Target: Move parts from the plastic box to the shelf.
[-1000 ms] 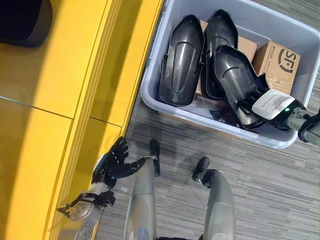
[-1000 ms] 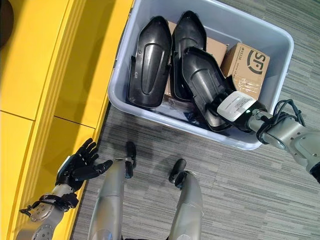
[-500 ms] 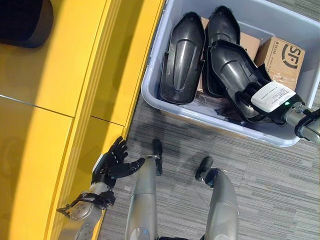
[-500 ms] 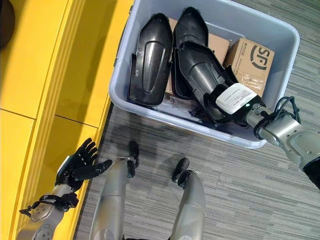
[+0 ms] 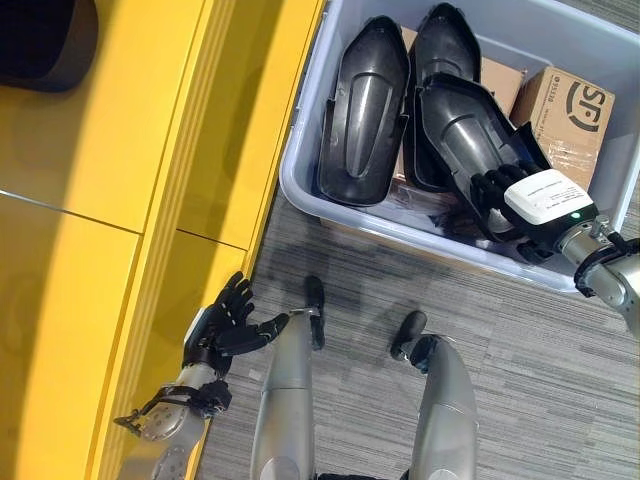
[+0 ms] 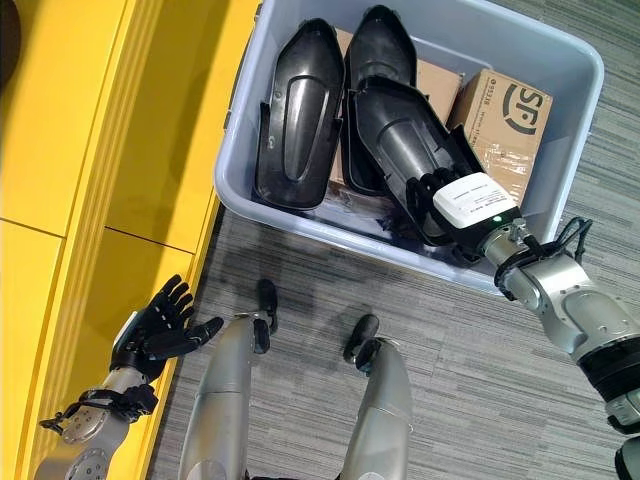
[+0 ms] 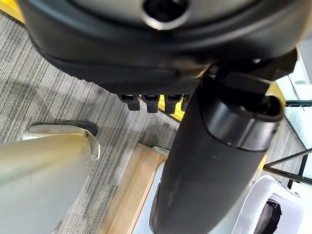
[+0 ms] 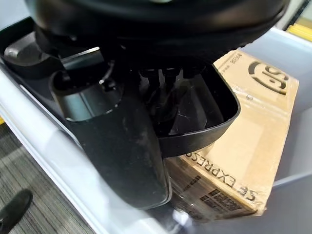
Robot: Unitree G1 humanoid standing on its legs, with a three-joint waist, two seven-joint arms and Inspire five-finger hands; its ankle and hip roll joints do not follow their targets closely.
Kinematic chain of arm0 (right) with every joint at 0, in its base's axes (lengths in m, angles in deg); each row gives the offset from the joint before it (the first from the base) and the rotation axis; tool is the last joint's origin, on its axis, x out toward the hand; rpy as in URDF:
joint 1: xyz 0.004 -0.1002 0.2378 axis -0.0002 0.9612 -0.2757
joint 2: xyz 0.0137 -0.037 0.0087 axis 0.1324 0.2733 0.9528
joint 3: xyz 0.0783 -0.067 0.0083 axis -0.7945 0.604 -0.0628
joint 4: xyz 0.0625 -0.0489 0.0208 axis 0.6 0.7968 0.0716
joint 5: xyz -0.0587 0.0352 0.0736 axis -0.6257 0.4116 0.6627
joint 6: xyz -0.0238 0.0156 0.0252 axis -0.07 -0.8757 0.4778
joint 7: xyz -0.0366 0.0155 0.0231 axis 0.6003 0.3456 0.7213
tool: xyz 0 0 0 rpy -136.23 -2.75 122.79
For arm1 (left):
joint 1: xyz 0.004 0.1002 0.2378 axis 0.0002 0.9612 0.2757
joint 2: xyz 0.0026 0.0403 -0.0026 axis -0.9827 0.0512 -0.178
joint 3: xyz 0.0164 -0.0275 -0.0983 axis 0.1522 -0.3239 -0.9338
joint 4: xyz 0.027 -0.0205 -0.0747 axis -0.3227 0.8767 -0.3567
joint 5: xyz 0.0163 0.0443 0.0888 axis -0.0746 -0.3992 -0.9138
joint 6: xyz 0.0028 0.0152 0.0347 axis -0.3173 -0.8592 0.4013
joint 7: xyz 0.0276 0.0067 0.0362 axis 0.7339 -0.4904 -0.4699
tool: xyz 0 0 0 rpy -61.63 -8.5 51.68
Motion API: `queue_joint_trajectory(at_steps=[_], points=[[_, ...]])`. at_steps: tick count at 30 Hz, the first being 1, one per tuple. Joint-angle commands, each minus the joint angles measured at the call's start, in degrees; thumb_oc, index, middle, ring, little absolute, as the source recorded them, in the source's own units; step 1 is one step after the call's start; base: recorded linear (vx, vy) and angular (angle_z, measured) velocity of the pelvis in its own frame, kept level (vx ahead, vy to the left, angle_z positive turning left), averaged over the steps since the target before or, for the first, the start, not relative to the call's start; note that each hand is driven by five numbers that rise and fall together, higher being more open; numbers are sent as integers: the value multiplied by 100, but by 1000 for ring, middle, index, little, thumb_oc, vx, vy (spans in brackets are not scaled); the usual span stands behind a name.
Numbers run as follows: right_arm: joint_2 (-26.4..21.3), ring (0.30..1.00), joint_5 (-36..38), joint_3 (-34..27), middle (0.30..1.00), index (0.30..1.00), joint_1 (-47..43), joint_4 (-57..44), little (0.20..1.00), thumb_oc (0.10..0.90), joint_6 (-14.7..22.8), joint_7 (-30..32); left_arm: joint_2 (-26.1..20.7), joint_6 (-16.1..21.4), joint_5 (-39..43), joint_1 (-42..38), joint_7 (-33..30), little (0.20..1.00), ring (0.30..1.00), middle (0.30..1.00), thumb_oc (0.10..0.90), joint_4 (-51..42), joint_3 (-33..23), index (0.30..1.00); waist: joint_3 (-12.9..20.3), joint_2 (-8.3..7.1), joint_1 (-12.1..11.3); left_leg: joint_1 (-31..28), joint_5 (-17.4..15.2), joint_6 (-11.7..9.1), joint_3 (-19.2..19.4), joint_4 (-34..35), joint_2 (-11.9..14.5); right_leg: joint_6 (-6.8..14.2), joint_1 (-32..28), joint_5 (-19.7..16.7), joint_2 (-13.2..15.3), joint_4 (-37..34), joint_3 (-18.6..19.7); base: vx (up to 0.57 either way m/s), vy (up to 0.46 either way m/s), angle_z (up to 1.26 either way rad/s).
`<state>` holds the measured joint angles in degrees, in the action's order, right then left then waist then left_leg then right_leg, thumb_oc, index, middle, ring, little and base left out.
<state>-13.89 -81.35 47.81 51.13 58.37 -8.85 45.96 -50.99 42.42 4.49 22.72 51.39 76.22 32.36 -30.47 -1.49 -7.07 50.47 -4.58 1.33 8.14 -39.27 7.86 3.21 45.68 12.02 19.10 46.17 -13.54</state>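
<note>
A grey plastic box (image 6: 560, 150) was seen on the striped carpet, just right of a yellow shelf (image 5: 120, 150). Three black moulded parts lay inside it, long and shell-shaped: a left part (image 6: 300, 110), a far part (image 6: 380, 45) partly covered, and a right part (image 6: 410, 150) tilted over the others. Cardboard boxes (image 6: 505, 125) were lodged beneath and to the right of the parts, against the box's right wall.

The right hand (image 6: 455, 200) was placed at the near end of the right part, its fingers (image 6: 425, 185) spread over the part's rim; in the right wrist view the fingers (image 8: 163, 78) were seen inside the hollow of the shell while the thumb (image 8: 117, 146) lay along its outside, so the part was between them but not pinched. The part was still within the box, resting on the other pieces.

The left hand (image 5: 225, 325) was held low on the near left, beside the shelf's edge and above the carpet, with its fingers spread and nothing in it.
</note>
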Motion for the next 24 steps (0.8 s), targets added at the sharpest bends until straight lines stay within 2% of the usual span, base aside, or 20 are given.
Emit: queue_joint_trajectory(at_steps=[1, 10, 12, 16, 17, 19, 24], points=[[77, 1000, 343, -255, 1000, 1000, -286, 51, 1000, 900, -94, 199, 35, 467, -40, 175, -20, 1000, 1000, 1000, 900, -525, 34, 1000, 67, 146, -60, -139, -732, -328, -659, -321, 231, 372, -74, -182, 52, -158, 209, 0, 0, 0], [379, 1000, 324, -38, 1000, 1000, -654, 485, 1000, 900, -183, 392, -53, 507, -13, 175, -13, 1000, 1000, 1000, 900, -560, 92, 1000, 67, 211, -130, -92, -754, -294, -665, -395, 205, 364, 2, -170, 64, -69, 231, 0, 0, 0], [384, 1000, 229, 133, 1000, 1000, -797, 643, 1000, 900, -188, 406, -68, 521, -15, 166, -13, 1000, 1000, 1000, 900, -568, 105, 1000, 67, 225, -151, -73, -756, -291, -659, -410, 199, 362, 8, -157, 74, -57, 233, 0, 0, 0], [263, 1000, -431, 812, 1000, 1000, -1176, 1060, 1000, 900, -178, 314, -112, 521, -24, 154, -4, 1000, 1000, 1000, 900, -566, 130, 1000, 67, 270, -201, -46, -762, -296, -667, -440, 185, 360, 36, -122, 89, -5, 229, 0, 0, 0], [213, 300, -636, 1005, 300, 300, -1274, 1156, 300, 400, -173, 315, -133, 522, -23, 157, 3, 1000, 1000, 1000, 900, -571, 141, 1000, 67, 275, -212, -45, -762, -297, -669, -436, 181, 361, 32, -119, 93, -9, 229, 0, 0, 0], [118, 300, -1091, 1532, 300, 300, -1534, 1383, 300, 400, -121, 202, -164, 508, -70, 145, 19, 1000, 1000, 1000, 900, -547, 160, 1000, 67, 283, -236, -51, -762, -308, -683, -429, 177, 364, 28, -112, 101, -14, 227, 0, 0, 0], [188, 300, -1608, 1915, 300, 300, -1659, 1759, 300, 400, -158, 266, -121, 519, -113, 113, -2, 1000, 1000, 1000, 900, -516, 183, 1000, 67, 324, -209, -32, -764, -307, -703, -459, 163, 368, 52, -105, 116, 13, 233, 0, 0, 0]])
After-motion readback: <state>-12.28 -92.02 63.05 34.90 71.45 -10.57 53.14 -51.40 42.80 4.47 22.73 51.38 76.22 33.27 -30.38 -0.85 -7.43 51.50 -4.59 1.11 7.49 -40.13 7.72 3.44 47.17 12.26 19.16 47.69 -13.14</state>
